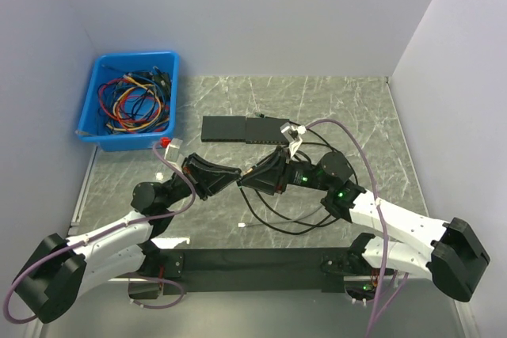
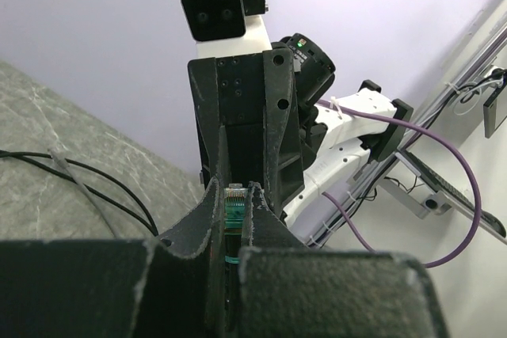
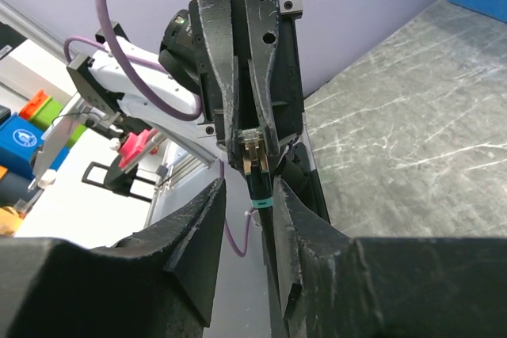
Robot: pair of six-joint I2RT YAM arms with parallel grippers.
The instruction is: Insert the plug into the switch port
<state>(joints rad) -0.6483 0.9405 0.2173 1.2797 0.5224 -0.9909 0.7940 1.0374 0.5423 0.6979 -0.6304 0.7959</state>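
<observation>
**Left gripper (image 1: 226,179) clamped on the plug, nose to nose with the right gripper (image 1: 248,177)**

From the top camera we see the two grippers meeting tip to tip over the middle of a grey-green marbled table (image 1: 348,116), boxed in by plain pale walls (image 1: 301,13). The black switch (image 1: 245,129) lies flat just beyond them. A blue bin (image 1: 127,141) of coloured cables (image 1: 131,104) sits at the far left corner. A loose black cable (image 1: 277,225) loops on the table. The plug is too small to make out here.

At the left wrist, we see the fingers pinched on the clear plug (image 2: 234,210). Its long axis runs along them, toward the right gripper facing it.

At the right wrist, the plug points away from this camera. Its teal boot (image 3: 261,192) sits between the right fingers (image 3: 207,219), which stand apart with a gap showing on one side.
</observation>
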